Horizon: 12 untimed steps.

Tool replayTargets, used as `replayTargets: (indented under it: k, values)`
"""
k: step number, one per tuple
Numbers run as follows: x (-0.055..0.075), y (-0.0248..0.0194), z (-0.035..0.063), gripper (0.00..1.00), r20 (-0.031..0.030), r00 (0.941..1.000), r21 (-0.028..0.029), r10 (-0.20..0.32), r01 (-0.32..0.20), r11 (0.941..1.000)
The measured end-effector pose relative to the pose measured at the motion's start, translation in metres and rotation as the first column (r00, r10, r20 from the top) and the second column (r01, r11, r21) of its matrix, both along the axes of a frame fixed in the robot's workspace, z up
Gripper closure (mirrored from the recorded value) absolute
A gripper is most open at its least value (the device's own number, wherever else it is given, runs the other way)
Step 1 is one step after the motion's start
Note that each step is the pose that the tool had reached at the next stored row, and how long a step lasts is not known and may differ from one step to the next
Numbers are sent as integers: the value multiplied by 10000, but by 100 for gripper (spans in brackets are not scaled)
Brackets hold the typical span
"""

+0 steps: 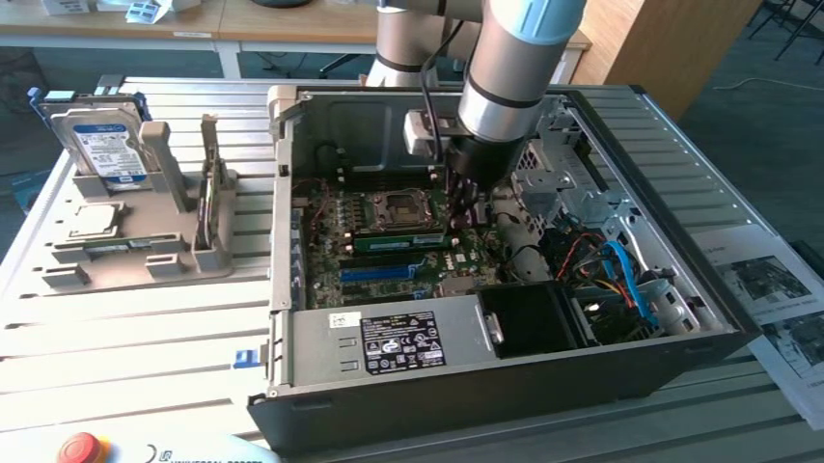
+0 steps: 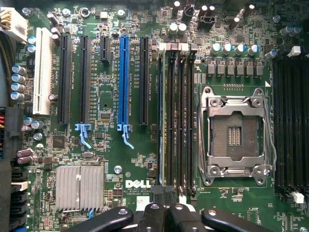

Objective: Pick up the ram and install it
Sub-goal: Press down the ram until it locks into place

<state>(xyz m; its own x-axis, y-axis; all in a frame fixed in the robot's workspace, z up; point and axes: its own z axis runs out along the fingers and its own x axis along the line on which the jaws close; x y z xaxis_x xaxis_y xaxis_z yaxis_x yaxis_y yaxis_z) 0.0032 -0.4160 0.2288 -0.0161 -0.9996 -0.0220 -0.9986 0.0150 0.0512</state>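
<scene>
Gripper (image 2: pixel 161 215): nearest the wrist lens, black fingers brought together, low over the memory slots; no gap between the tips.
Grip: cannot tell whether the tips pinch the board's end or merely press on it.
Ram (image 1: pixel 399 241): green stick standing on edge in a slot, at six o'clock of the CPU socket (image 2: pixel 236 130) in the exterior view; gripper at its two o'clock end.
Reason for pose: probably on edge because the slot takes only the contact edge; fingers likely at one end to bear down where a latch sits. Seating looks done or nearly so, judged from how level it lies.
Memory slots (image 2: pixel 181 121): black channels alongside the socket, just beyond the fingertips.
Blue slot (image 2: pixel 124 72): longer expansion slot, well apart from the fingers, not the target.
Heatsink (image 2: pixel 79 187): ribbed silver block near the DELL print, untouched.
Arm (image 1: pixel 515 58): comes down from twelve o'clock into the open case (image 1: pixel 721 318), steep so as to clear the walls.
Fixture (image 1: pixel 129 241): grey rack at nine o'clock of the case, hard drive (image 1: pixel 106 145) upright in it.
Wrist view gives: slot layout, empty socket, closed fingertips, ram as a thin edge only.
Exterior view gives: ram's green face, arm's reach, rack outside the case.
</scene>
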Motion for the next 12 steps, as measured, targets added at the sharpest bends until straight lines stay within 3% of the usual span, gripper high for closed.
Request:
replayTargets:
  k: [12]
  values:
    - [0, 2, -30, 90, 0, 10000, 1, 0, 0, 10000]
